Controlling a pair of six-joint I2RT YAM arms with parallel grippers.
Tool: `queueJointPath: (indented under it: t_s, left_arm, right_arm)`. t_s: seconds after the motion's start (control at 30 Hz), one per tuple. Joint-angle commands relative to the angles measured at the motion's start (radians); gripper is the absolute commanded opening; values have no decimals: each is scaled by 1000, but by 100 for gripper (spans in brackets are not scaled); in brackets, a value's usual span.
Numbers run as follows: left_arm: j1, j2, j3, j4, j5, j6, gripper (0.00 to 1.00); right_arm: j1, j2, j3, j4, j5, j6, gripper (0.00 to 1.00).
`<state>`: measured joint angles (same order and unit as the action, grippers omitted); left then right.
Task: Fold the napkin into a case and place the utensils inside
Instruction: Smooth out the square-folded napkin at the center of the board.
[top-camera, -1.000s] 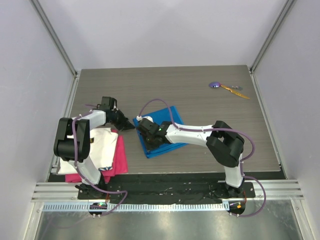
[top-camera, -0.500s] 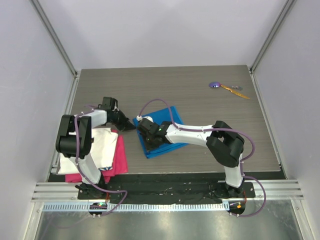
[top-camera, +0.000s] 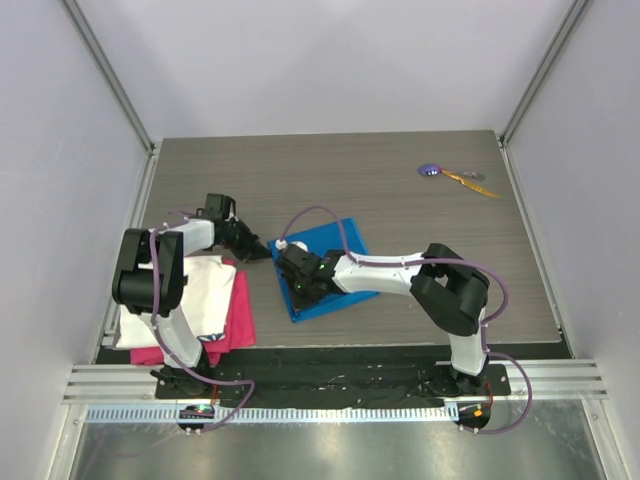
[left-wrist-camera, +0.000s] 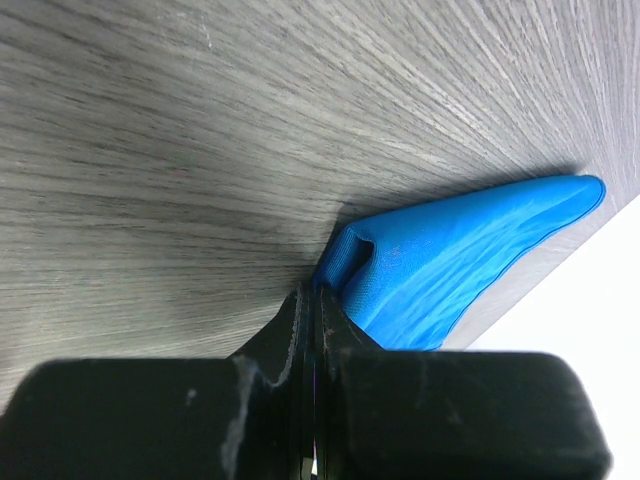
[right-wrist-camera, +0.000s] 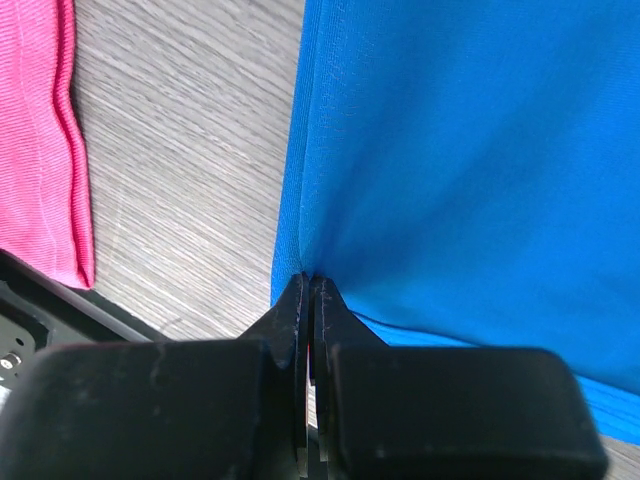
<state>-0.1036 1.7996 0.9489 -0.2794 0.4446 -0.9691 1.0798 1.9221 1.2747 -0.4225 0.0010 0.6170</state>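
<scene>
Now pinching the blue napkin (top-camera: 335, 250) in two places

Far left, the white cloth (top-camera: 200, 285) lies on the pink cloth (top-camera: 240, 318) at the near edge of the table (top-camera: 330, 185). My left gripper (left-wrist-camera: 316, 300) is pressed together on the napkin's left corner, which puckers up off the wood. The napkin itself lies mid-table. My right gripper (right-wrist-camera: 309, 290) is clamped on its near left edge, low over the table. Far right, well apart from the napkin, the utensils lie close together: the purple-headed one (top-camera: 429, 170) and the orange one (top-camera: 472, 183).
</scene>
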Motion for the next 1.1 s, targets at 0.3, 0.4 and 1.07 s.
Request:
queueJointPath:
  t_s: [0.3,0.4,1.07]
  left_arm:
    - [-36,-284,-50,-156,-6,199,22]
    - [-129,-307,-45,-201,49,250,29]
    - [-470,-342,-332,-27,-61,83,6]
  right_arm:
    - [-50,-211,-73,79,-65,52,49]
    - [-122,-323,-153,80,-73,61,56]
    - [-531,-551,-551,153,-147,-31,20]
